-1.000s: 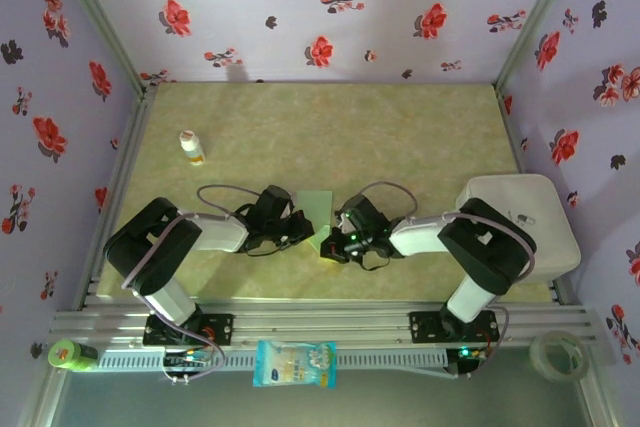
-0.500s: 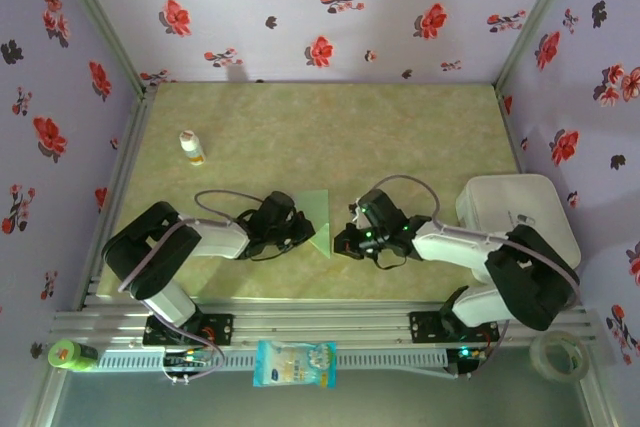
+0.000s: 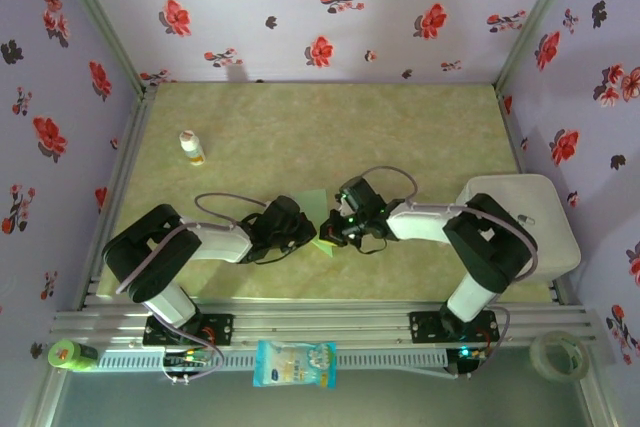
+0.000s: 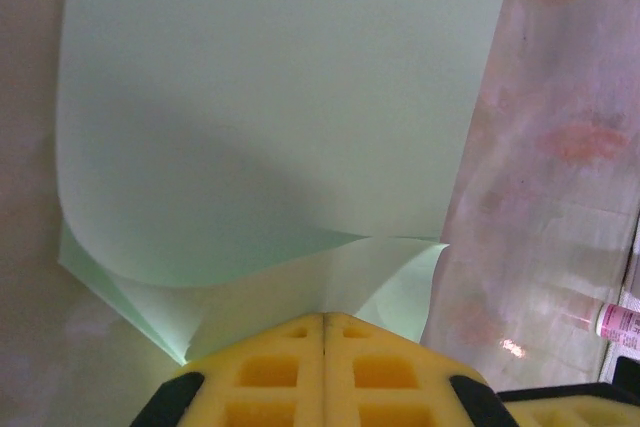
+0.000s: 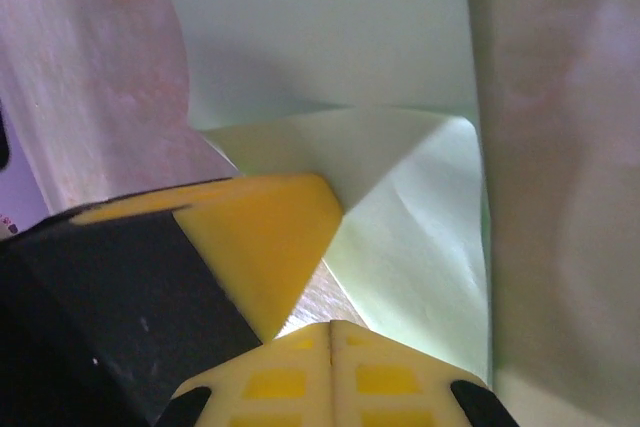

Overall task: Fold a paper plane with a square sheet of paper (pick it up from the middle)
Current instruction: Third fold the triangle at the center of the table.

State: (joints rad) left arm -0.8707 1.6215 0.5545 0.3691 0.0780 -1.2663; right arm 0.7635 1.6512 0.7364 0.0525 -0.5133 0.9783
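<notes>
- The square sheet of paper [image 4: 280, 97] lies on the table. It is to the right of the small white bottle [image 3: 191, 147] and closer to the arms than the bottle is.
- The edge near the fingers is folded over into a flap that curls up a bit. It is not a plane yet, I think.
- The left gripper [image 4: 323, 319] reaches in from the bottle's side. Its two fingers are squeezed tight together with the tip right at the flap. I cannot tell if any paper is caught between them.
- The right gripper [image 5: 331, 327] is on the side away from the bottle. Its fingers are squeezed together too, just beside the flap.
- I think the closed tips are there to press the fold down and stop the thin paper from sliding.
</notes>
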